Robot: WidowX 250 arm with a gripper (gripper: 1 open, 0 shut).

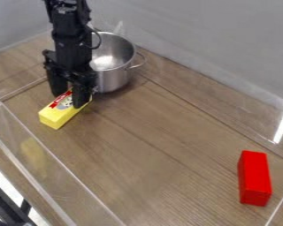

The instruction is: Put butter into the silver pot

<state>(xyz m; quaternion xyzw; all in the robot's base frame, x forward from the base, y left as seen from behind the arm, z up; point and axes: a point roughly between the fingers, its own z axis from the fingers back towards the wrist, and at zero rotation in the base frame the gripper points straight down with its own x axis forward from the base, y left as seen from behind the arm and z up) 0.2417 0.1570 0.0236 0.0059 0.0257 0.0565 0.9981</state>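
Brown tabletop (156, 146) | butter (65, 109) slants from lower left toward gripper (71, 94), long axis diagonal | jaw state unclear

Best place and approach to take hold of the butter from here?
I'd come straight down over the butter and close across its two long sides, near the middle. It lies flat with its label up, a low block longer than it is wide, so those sides look the easiest to span. The end effector is already above its far end, the one nearer the silver pot.
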